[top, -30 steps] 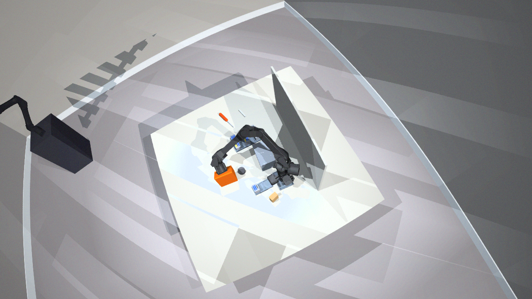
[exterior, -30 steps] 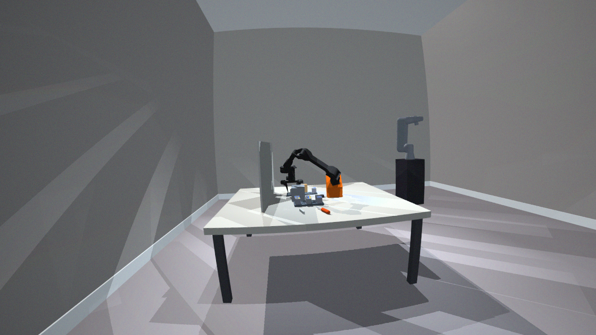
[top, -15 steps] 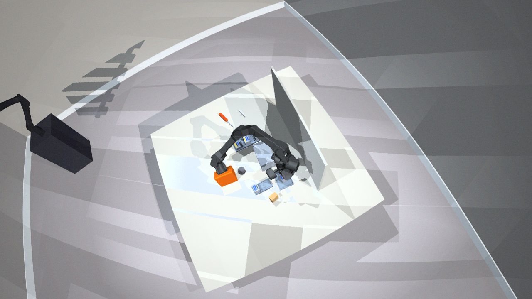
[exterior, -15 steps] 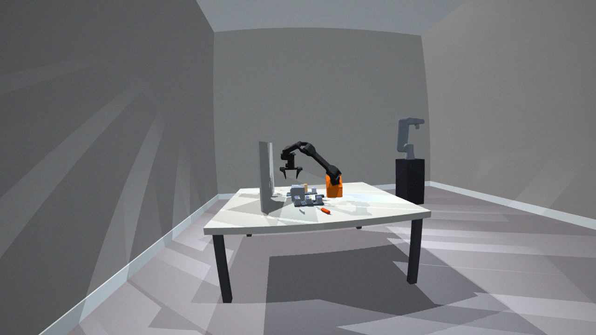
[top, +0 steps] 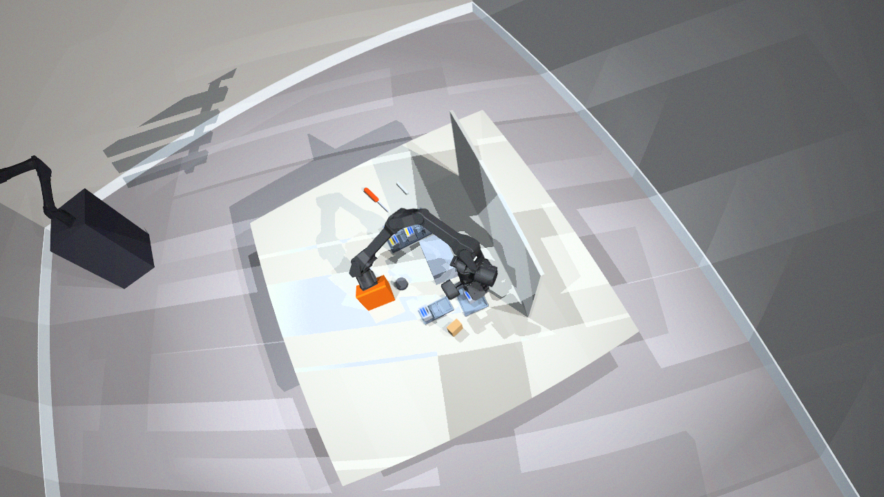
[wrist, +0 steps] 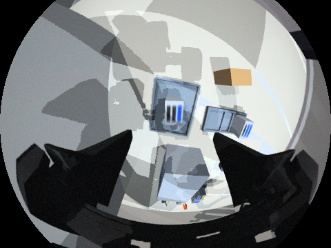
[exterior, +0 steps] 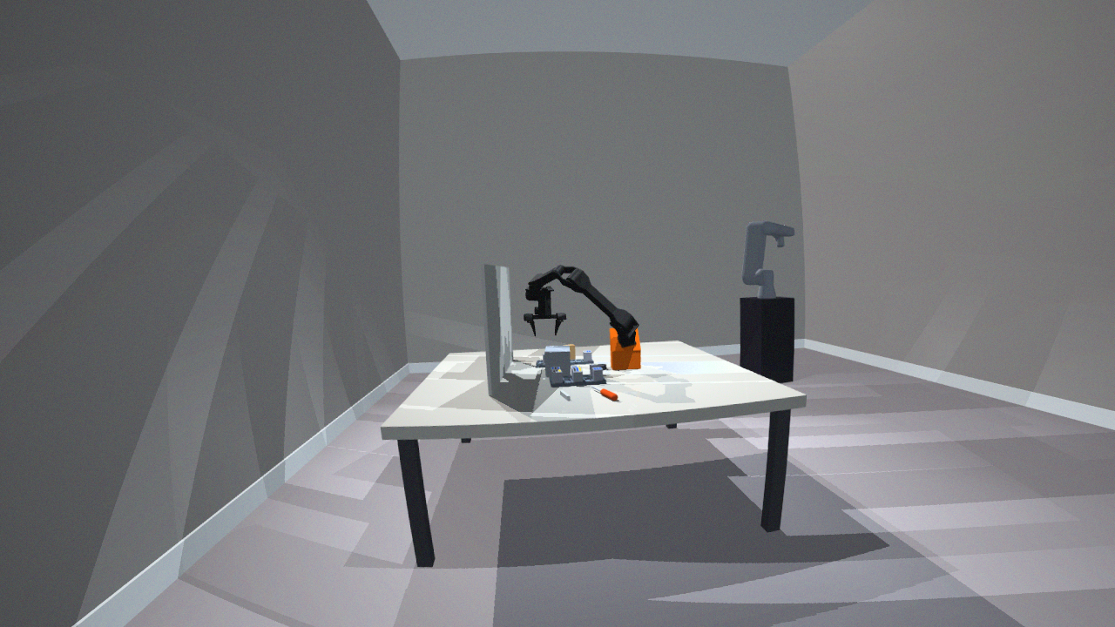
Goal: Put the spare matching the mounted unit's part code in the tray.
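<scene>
My gripper (exterior: 545, 335) (wrist: 174, 135) is open and empty, above the table objects. A grey spare (wrist: 174, 111) with dark and blue stripes on top stands in the blue-grey tray (wrist: 191, 100) (top: 477, 304), clear of both fingers. Beside the tray, a rack (wrist: 214, 118) (top: 440, 307) has bare slots and one striped unit (wrist: 241, 127) (top: 424, 313) at its far end. A dark rail (exterior: 577, 381) bears several small units with blue and yellow marks, partly hidden behind a grey block (wrist: 183, 186) (top: 437, 259). I cannot tell which unit is the mounted one; no code is readable.
A tall grey panel (top: 494, 210) (exterior: 493, 335) stands close beside the tray. A tan block (wrist: 241, 76) (top: 454, 327) lies near the rack. An orange-handled screwdriver (top: 371, 195) (exterior: 609, 394) and a small pale rod (top: 401, 188) lie beyond the rail. The arm's base is orange (top: 375, 295).
</scene>
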`<state>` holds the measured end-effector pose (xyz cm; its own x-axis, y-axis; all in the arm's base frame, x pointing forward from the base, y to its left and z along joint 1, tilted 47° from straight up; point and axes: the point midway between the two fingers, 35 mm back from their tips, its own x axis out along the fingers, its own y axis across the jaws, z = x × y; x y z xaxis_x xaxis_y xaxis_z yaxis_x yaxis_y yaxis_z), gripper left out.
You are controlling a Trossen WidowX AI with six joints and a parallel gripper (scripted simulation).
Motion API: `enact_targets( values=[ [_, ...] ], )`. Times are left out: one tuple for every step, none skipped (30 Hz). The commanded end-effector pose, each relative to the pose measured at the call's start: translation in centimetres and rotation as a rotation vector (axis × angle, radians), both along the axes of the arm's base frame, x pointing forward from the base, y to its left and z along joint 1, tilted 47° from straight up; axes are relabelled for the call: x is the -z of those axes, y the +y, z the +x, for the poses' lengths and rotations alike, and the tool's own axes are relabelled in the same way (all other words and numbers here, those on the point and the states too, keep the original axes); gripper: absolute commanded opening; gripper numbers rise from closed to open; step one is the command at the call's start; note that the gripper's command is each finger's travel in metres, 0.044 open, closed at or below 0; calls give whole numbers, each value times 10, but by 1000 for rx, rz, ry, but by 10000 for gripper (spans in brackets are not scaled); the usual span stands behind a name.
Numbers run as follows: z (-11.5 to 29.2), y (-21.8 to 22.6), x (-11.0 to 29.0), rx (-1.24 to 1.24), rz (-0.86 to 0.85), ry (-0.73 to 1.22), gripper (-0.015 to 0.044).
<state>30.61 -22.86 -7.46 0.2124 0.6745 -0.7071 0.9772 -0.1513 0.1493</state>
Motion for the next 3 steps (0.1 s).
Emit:
enact_targets(
  values=[
    [0,0,0,3,-1,0,440],
    [0,0,0,3,-1,0,440],
    [0,0,0,3,-1,0,440]
  ],
)
